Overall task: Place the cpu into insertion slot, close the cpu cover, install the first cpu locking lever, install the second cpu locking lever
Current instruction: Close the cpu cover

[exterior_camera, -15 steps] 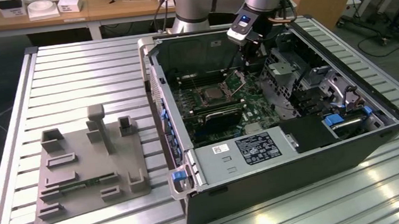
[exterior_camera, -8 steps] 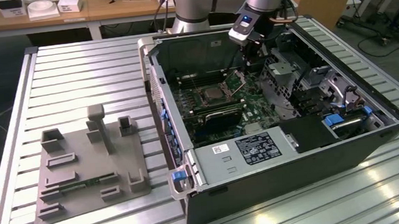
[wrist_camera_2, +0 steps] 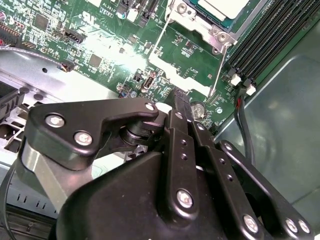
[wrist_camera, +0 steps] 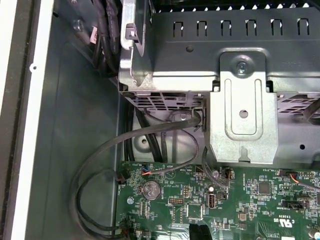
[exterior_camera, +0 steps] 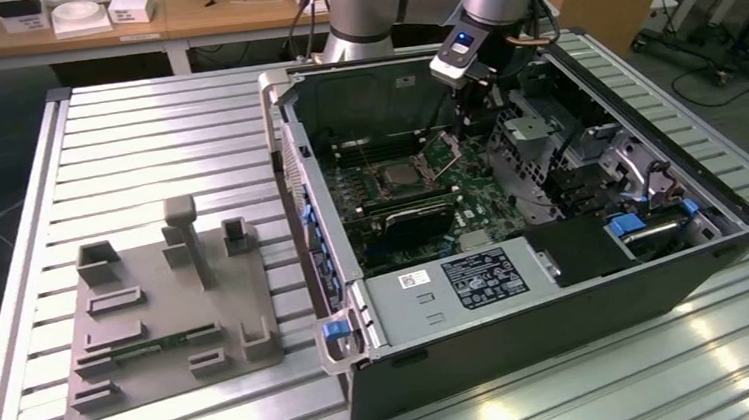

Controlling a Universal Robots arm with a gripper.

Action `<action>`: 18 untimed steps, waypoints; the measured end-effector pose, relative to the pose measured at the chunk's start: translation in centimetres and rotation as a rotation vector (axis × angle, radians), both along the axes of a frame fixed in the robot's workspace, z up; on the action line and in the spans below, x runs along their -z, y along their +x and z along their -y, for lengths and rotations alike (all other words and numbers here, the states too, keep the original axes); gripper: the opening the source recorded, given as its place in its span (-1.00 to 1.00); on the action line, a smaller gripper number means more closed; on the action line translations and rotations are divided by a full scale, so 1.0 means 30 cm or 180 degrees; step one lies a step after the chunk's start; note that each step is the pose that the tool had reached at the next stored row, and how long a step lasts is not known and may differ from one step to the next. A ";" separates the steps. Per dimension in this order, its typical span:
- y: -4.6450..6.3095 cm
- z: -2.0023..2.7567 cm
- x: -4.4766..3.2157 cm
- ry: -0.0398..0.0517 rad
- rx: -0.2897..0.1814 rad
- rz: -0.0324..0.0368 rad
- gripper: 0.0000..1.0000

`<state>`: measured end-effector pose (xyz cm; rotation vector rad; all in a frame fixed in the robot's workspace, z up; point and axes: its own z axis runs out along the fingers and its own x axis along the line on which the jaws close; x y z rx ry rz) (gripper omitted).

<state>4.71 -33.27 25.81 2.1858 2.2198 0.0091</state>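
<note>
Pincer (wrist_camera_2: 181, 99) closed, fingers pressed together, hovering over green mobo (wrist_camera_2: 100, 30) inside PC case (exterior_camera: 561, 356), just exterior view's right of insertion slot (wrist_camera_2: 215, 32). I see cpu (wrist_camera_2: 220, 6) seated in slot; two thin lever rods (wrist_camera_2: 160, 42) nearby.

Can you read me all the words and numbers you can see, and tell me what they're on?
No text can be read for sure.
Dark label on the grey box, exterior view: print too small to read.
White sticker beside that label: too small to read.
Green board, second wrist view: tiny white print, too small and blurred to read.
</note>
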 end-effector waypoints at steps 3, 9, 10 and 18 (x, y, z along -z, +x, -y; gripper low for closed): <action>0.001 0.000 0.002 0.0001 0.0000 0.0000 -0.80; 0.001 0.000 0.007 0.0001 0.0000 0.0000 -0.80; 0.001 0.000 0.008 0.0001 0.0000 0.0000 -0.80; 0.001 0.000 0.016 0.0000 0.0000 0.0000 -0.80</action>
